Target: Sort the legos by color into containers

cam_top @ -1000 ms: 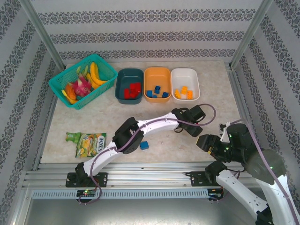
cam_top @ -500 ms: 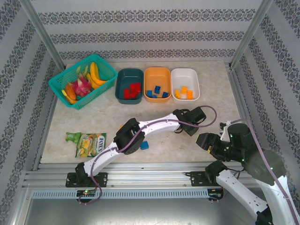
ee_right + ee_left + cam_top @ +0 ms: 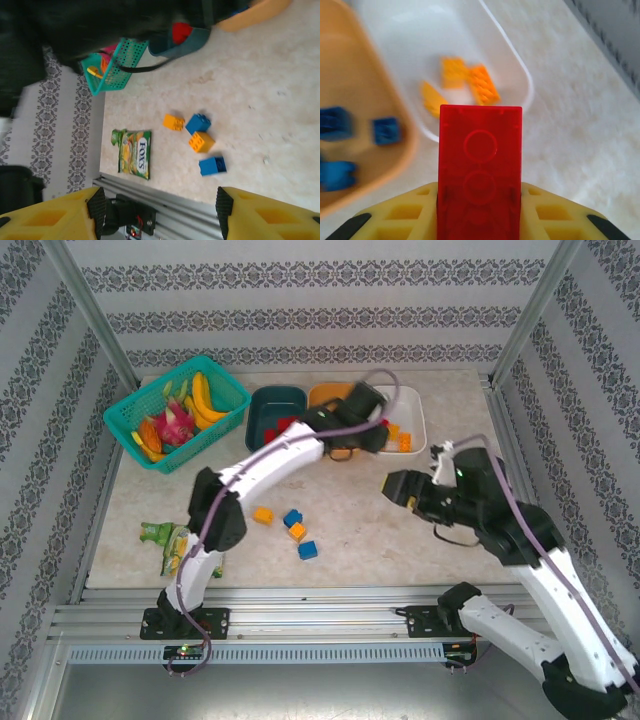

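while left hand (image 3: pixel 480 202) clamps red lego (image 3: pixel 480 145), base cut off | right hand (image 3: pixel 160 210) agape | orange bin (image 3: pixel 325 391) half hidden

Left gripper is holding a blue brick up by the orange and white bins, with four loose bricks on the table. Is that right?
Not quite. The brick in the left gripper is a red brick, not blue; the left wrist view shows it plainly. The rest holds: it is up by the orange bin and white bin, and four loose bricks lie on the table.
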Robot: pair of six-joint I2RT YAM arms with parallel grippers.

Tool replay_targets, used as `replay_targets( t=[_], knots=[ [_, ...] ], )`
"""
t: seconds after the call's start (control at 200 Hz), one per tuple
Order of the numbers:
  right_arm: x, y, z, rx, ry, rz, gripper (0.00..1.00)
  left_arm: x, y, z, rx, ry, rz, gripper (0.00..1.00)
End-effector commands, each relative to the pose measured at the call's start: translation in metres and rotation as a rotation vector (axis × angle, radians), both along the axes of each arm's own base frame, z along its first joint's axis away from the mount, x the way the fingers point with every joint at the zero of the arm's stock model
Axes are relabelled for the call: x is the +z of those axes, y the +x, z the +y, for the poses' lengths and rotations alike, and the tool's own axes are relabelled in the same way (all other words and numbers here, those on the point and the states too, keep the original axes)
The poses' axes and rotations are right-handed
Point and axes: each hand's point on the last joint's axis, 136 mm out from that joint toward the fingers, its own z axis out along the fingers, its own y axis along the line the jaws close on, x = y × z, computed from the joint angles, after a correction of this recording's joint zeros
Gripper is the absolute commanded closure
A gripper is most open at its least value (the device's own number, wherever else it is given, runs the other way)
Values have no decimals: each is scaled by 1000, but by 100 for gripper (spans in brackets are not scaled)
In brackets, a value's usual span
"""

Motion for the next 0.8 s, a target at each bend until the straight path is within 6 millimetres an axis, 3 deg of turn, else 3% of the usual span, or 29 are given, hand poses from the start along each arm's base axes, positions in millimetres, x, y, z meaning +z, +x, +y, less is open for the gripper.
replay_targets(
  t=[0.0, 0.23, 0.395, 0.565, 0.799],
  knots=[
    [35, 35, 29, 61, 49, -176, 38, -11, 12, 50, 90, 21, 80, 68],
    [29, 102, 80, 84, 25, -214, 37, -19, 65, 157, 312, 87, 102, 68],
    [11, 133, 96, 79, 24, -161, 37, -37, 101, 215, 459, 175, 100, 68],
    [-6, 151, 98, 62, 33, -102, 37, -63, 133, 251, 576, 269, 87, 67],
    [-20, 166, 93, 31, 31, -63, 37, -101, 160, 271, 645, 357, 84, 67]
  ],
)
